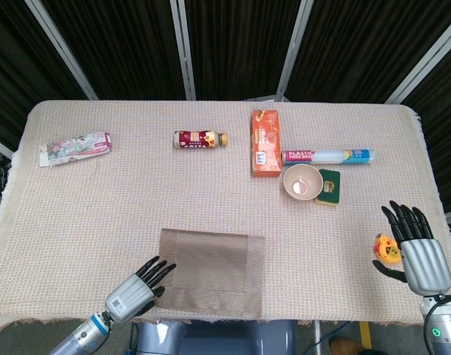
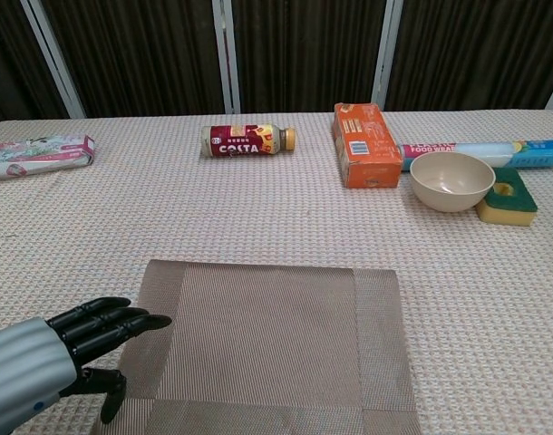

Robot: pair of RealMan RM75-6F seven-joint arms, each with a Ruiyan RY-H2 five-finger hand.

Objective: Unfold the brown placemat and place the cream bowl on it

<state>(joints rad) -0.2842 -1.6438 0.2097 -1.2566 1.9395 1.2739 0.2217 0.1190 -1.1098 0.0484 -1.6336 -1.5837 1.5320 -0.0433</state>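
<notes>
Both hands had black fingers and ribbed silver backs. The left hand (image 1: 139, 289) carried a small white label and a blue-ringed wrist. The right hand (image 1: 412, 250) met a grey wrist showing a green light.

The brown placemat (image 1: 212, 273) lies flat at the near edge of the desk (image 1: 122, 207), the left hand (image 1: 135, 293) with spread fingers (image 1: 157, 271) at its left border. The cream bowl (image 1: 302, 182) sits touching a green sponge (image 1: 329, 186).
</notes>
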